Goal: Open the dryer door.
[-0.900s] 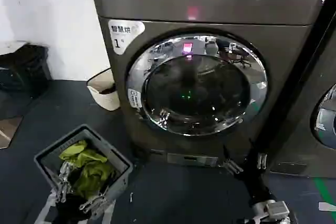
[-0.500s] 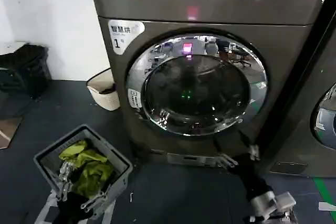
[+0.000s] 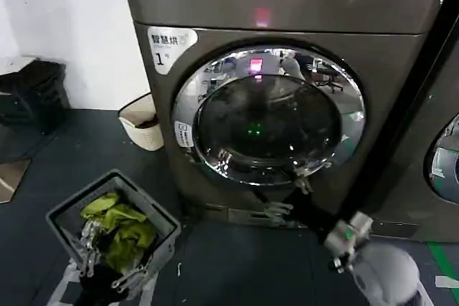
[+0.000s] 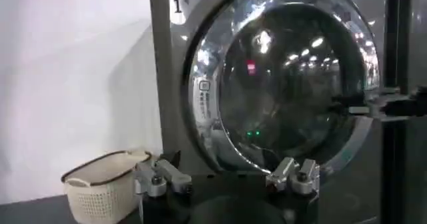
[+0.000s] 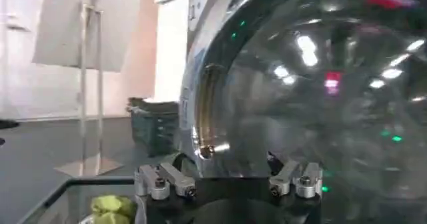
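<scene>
Hovering with fingers apart, the right claw (image 3: pixel 289 197) sits just below the shut dryer door (image 3: pixel 269 116).

A white wall (image 3: pixel 64 19) stands at far left above a dark floor (image 3: pixel 79 148). A cream wicker basket (image 3: pixel 141 122) sits on the floor against it, with a grey crate (image 3: pixel 154 214) of green cloth nearer. Green tape (image 3: pixel 445 263) marks the floor at right.

The dryer (image 3: pixel 287 5) runs off the head view's top edge. At the right edge a neighbouring machine (image 3: pixel 437 170) is cut off. The dryer door (image 5: pixel 313 79) overruns the right wrist view's right side.
</scene>
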### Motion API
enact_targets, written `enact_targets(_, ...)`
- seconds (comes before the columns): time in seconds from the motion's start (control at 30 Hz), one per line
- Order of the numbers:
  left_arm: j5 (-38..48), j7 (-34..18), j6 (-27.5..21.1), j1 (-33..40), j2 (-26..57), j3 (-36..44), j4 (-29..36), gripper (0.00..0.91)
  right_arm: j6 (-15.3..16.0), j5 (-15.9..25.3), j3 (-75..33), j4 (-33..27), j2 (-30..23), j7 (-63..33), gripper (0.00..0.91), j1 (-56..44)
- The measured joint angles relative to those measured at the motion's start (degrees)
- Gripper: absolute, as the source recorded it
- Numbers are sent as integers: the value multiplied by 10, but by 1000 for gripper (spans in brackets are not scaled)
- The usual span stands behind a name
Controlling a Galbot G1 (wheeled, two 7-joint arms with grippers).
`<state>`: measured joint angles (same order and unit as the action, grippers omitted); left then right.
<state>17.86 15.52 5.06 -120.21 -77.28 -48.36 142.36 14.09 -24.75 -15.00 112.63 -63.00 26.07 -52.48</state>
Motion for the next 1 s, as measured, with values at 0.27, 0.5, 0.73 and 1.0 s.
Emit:
enact_targets(0.27, 0, 1, 0, 3, -3, 2, -1, 907, 2, 3, 70, -85, -27, 1, 907, 91)
enact_targets(0.5, 0, 0, -1, 4, -3, 2, -4, 907, 0, 16, 116, -139, -62, 10, 907, 141)
enact_targets(0.73, 0, 1, -2, 5, -5, 2, -5, 907, -15, 29, 140, -182, -88, 19, 907, 174)
enact_targets(1.0, 1, 0, -4, 7, -8, 3, -5, 907, -22, 30, 158, -224, -115, 21, 907, 204)
